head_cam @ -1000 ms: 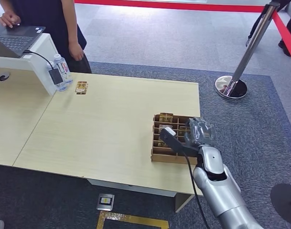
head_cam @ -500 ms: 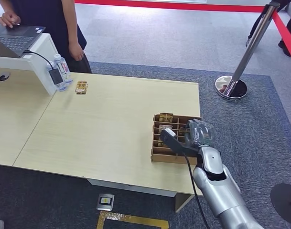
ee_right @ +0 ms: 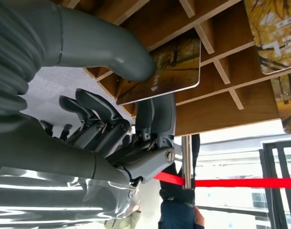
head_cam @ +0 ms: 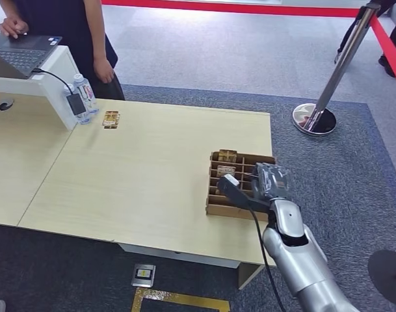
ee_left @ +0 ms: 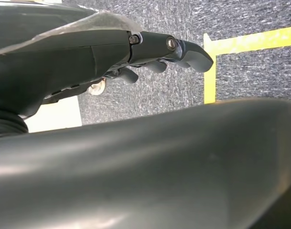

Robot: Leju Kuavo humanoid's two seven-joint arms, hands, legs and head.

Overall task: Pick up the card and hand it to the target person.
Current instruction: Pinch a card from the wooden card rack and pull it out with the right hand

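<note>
— Where is the card [ee_right: 165, 67] found, and what is being done with it?

— It is seen in the right wrist view, pinched between the thick grey thumb [ee_right: 111, 47] and a dark finger of the right hand [head_cam: 269, 182]. The card is printed with yellow autumn trees and is held at the slots of the wooden rack [head_cam: 224, 207], which is set near the right end of the pale table [head_cam: 136, 169]. More cards are stood in the rack, one of them [head_cam: 227, 156] at its far end.

— And the left hand [ee_left: 162, 52]?

— Its dark fingers are seen stretched out over grey carpet and a yellow floor line; nothing is held in them.

— What else is placed on the table?

— A small gold-coloured item [head_cam: 110, 119] is laid near the far left corner, beside two water bottles [head_cam: 82, 97]. A person [head_cam: 73, 32] is stood behind a raised white stand with a laptop [head_cam: 24, 52] on it. A red barrier tape is stretched from a metal post [head_cam: 333, 78] on the carpet.
</note>
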